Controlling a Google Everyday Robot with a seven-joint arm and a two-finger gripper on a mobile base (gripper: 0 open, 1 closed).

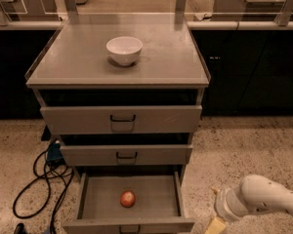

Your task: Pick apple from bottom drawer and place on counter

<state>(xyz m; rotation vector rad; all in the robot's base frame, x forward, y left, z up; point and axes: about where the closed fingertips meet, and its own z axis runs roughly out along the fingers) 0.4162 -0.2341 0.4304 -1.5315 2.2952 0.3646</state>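
Camera view looks down on a three-drawer cabinet (198,101) that stands on a speckled floor (244,145). At the far left, near 8 o'clock in the view, we see a black cable (29,189) looping over the floor. A small blue object (53,152) sits at its upper end, close to the cabinet's left side.

Moving right, the counter (161,57) fills the upper middle of the view. On it a white bowl (124,49) stands upright, near the counter's centre. Below it the top drawer (151,119) and the middle drawer (156,155) each stand slightly out from the cabinet front. The bottom drawer (156,199) is pulled far out, at 6 o'clock in the view, and we can see its whole floor.

The apple (127,199) lies on that drawer floor, a little left of the middle and apart from all four walls. Nothing touches it.

Further right, at about 3 o'clock from the apple and outside the drawer's right wall, the gripper (214,209) hangs low above the floor. Its two pale fingers (216,225) are spread apart with nothing between them, one toward 12 o'clock and the other toward 6 o'clock, cut by the lower edge. The white arm (268,201) comes in from the right edge at 4 o'clock in the view, the gripper pointing left toward the drawer.
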